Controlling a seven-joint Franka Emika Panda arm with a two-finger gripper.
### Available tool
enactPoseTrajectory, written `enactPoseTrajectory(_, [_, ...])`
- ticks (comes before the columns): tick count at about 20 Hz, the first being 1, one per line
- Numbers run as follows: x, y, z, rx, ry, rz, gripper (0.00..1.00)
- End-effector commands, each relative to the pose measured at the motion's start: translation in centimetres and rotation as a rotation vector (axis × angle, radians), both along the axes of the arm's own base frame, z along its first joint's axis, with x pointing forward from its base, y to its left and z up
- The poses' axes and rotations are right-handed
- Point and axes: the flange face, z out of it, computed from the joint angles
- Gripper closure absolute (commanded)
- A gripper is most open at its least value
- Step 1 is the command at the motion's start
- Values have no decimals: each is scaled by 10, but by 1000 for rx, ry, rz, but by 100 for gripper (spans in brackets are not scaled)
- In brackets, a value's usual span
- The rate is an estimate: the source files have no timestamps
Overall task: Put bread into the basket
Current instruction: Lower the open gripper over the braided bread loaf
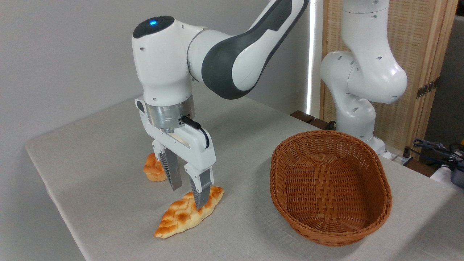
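The long braided bread [183,216] lies flat on the grey tablecloth at the front, pointing from lower left to upper right. My gripper [189,197] hangs low over the loaf's right half, open, with one finger behind the loaf and the other in front of its upper part. Its tips are close to the loaf; I cannot tell whether they touch it. To the right stands the oval brown wicker basket [377,170], with nothing inside it.
A small round knotted bun [153,171] sits behind my gripper, half hidden by a finger. A second white robot arm [362,79] stands at the back right beside a wooden screen. Cables lie at the far right edge [438,148].
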Motion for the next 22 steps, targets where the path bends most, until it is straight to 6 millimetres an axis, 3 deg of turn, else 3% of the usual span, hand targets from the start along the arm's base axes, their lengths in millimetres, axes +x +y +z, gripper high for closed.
enactPoseTrajectory(1, [-3,-2,-4,-4,-8,15,0])
enactPoseTrajectory(22, [-6,-9,-32,1,-12,-6,0])
